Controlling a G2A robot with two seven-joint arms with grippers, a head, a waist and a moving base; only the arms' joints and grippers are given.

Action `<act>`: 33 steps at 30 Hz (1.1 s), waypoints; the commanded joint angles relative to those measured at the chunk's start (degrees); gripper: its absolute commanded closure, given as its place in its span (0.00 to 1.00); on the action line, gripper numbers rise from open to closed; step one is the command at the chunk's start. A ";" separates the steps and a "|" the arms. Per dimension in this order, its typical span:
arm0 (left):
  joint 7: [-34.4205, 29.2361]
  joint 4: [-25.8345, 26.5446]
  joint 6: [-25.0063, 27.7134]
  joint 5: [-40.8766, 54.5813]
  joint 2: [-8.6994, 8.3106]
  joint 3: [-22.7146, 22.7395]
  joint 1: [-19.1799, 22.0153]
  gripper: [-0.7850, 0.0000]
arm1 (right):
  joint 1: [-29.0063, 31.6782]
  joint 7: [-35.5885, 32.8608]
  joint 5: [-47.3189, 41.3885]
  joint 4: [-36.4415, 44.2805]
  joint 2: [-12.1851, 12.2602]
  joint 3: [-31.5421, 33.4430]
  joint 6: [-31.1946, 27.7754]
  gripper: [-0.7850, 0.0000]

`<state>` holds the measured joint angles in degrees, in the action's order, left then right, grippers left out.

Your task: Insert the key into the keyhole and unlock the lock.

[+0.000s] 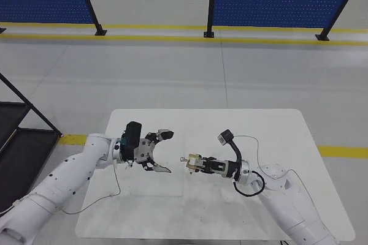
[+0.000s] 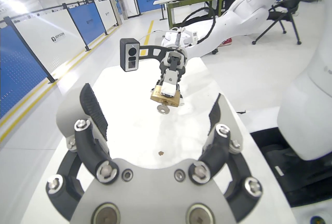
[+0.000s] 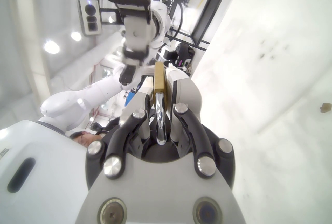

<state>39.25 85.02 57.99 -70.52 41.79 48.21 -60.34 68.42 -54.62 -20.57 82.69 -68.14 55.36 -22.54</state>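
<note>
The right tool pinches the brass lock between its fingers, above the white bench. The key sits in the keyhole, pointing toward the left tool, which is spread wide, facing it, apart.

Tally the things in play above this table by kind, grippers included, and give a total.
Padlock: 1
Key: 1
Grippers: 2, the left gripper and the right gripper
Total: 4
</note>
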 commanded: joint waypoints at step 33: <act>-43.87 1.90 0.01 56.24 -5.82 -13.34 10.88 0.00 | 0.00 0.00 0.00 0.00 0.00 0.00 0.00 1.00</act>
<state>-1.16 86.75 58.00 -18.74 36.06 35.30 -49.79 68.42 -54.62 -20.57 82.69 -68.14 55.36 -22.54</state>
